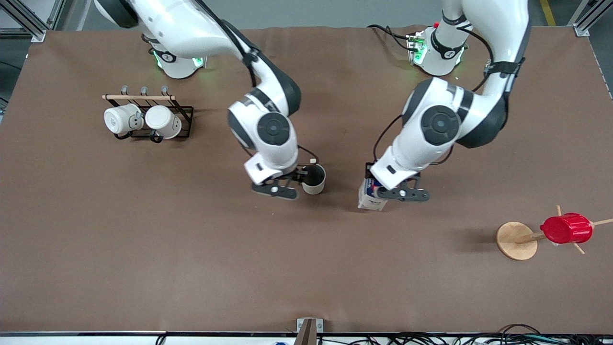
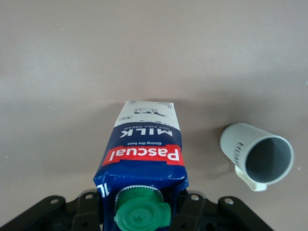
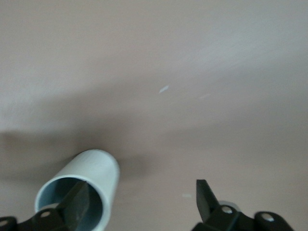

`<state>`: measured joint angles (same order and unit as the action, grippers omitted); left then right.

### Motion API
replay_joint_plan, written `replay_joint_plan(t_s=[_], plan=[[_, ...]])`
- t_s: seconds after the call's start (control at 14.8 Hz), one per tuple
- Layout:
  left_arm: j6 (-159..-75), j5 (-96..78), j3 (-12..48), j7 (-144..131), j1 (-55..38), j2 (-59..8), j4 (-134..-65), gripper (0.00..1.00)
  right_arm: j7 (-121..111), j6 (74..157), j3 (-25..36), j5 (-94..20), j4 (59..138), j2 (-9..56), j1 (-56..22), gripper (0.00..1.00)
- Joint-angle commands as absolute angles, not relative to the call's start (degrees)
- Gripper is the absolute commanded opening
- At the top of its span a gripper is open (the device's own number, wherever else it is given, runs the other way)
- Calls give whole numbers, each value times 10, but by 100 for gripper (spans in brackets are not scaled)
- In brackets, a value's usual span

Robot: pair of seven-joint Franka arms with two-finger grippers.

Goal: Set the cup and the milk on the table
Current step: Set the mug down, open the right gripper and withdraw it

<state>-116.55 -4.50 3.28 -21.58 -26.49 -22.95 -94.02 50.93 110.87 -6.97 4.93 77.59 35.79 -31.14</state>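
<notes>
Cup [image 1: 313,179] upright on the counter [image 1: 191,249] near its middle, milk [image 1: 371,196] standing just beside it toward the left arm's end. Right gripper [image 3: 139,202] above the cup, jaws parted, no squeeze evident. Left gripper [image 2: 139,216] down over the milk's capped top, jaws clamped on the carton. Placing step seemingly nearly done; next calls for releasing and lifting straight up without tipping either.

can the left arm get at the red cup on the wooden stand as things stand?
Probably not yet: the left gripper is shut on the milk, so it would have to release first. The route to the red cup over the table looks free.
</notes>
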Motion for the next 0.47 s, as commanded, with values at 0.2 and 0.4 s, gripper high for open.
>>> replay_joint_plan(t_s=[0.2, 0.4], plan=[[-1101, -42, 27, -275, -315, -320, -815, 30, 359, 999, -76, 53, 818, 187, -123, 100], [-1098, -42, 28, -284, -329, -335, -814, 29, 268, 959, -76, 52, 817, 135, -35, 100]])
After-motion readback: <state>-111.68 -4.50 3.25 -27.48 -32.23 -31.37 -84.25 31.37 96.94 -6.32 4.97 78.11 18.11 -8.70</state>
